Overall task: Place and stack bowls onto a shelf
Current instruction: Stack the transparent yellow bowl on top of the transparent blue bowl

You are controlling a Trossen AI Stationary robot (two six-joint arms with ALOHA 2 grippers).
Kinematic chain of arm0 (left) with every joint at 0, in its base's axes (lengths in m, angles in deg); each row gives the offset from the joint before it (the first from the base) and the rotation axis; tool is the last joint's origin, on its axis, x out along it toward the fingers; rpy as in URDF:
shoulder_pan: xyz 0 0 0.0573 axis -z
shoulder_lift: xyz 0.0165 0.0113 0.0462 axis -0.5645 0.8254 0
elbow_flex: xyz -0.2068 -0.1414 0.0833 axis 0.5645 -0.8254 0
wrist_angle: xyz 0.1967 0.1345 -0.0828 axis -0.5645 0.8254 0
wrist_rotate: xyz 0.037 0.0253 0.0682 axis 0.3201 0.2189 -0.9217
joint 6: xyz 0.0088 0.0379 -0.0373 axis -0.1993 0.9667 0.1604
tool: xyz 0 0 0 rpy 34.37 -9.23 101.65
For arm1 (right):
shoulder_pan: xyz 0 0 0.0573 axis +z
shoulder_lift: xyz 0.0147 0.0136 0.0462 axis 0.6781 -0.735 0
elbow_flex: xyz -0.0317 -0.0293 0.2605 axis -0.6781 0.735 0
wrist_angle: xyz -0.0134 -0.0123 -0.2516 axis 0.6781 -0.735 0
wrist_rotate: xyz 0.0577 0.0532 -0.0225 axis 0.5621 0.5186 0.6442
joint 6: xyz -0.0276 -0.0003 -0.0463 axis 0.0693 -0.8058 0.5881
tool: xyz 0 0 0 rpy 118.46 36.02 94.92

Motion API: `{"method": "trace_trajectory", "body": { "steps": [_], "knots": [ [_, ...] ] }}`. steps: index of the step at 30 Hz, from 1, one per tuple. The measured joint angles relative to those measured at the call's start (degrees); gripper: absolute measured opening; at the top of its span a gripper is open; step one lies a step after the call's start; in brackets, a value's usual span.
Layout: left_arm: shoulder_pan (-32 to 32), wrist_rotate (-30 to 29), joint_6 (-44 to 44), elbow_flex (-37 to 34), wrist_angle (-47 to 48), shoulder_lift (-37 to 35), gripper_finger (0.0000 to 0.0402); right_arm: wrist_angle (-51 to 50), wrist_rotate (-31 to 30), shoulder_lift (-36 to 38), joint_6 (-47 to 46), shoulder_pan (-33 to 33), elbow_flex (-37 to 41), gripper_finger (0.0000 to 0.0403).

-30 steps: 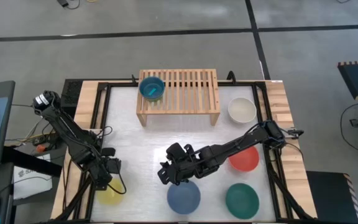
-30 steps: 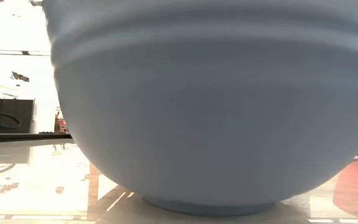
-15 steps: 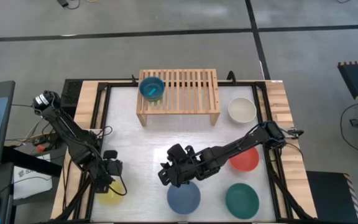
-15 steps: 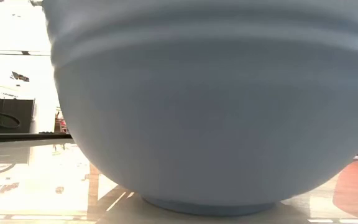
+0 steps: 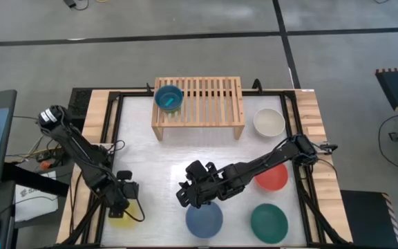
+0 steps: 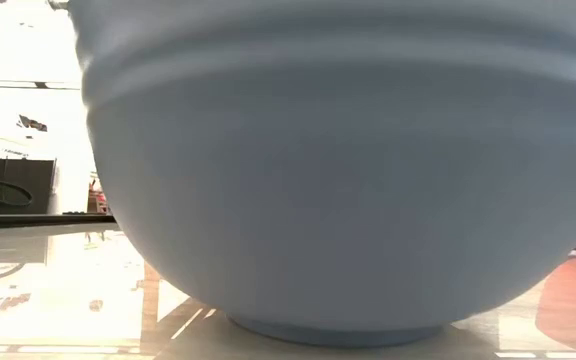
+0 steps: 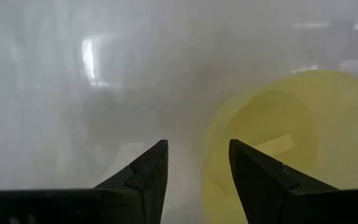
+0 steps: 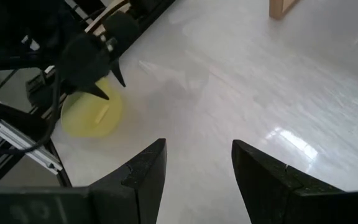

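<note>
- The left gripper (image 5: 125, 203) hangs low over the front-left part of the table (image 5: 150, 155), directly above the yellow bowl (image 5: 123, 218). Its 2 fingers (image 7: 143, 177) are spread with nothing between them; in the left wrist view one finger sits over the bowl's rim and the other over bare table beside it.
- The yellow bowl stands upright near the front-left corner (its inside faces up in the left wrist view). The right wrist view shows it too, with the left gripper's dark tips just above its edge.
- The shelf (image 5: 206, 104) stands at the back of the table, about the middle. A cyan bowl (image 5: 168, 98) rests on the left end of its slatted top; the rest of the slats are bare.
- The right gripper (image 5: 185, 195) is near the front centre of the table, just beside the back-left edge of the slate blue bowl (image 5: 204, 219). Its fingers (image 8: 146, 171) are parted and hold nothing, with only table surface between them.
- The slate blue bowl sits at the front centre and fills nearly the whole low view (it blocks everything behind it there).
- The red bowl (image 5: 273, 177) lies right of centre, partly under the right arm.
- The dark green bowl (image 5: 269, 222) sits at the front right, near the slate blue one but apart from it.
- The cream white bowl (image 5: 269, 122) stands at the back right, just beside the shelf's right end.
</note>
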Motion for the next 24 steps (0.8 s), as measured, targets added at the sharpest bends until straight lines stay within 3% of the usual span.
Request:
{"method": "trace_trajectory", "body": {
  "steps": [6,13,20,24],
  "knots": [
    [0.00,2.50,1.32,0.00,-2.13,4.44,0.0133,-0.03,0.12,0.00,0.16,-0.02,0.00,0.0208],
    [-0.02,2.50,0.77,0.00,-1.98,6.95,0.0012,-0.09,0.24,0.00,0.16,-0.02,0.00,0.0208],
    [-1.32,2.41,1.13,1.91,0.26,6.52,0.0001,-2.41,0.74,0.45,0.03,0.00,-0.02,0.0206],
    [-4.93,-0.68,4.17,5.52,5.80,3.25,0.0000,-6.80,0.49,3.24,-0.54,0.00,-0.06,0.0200]
  ]
}}
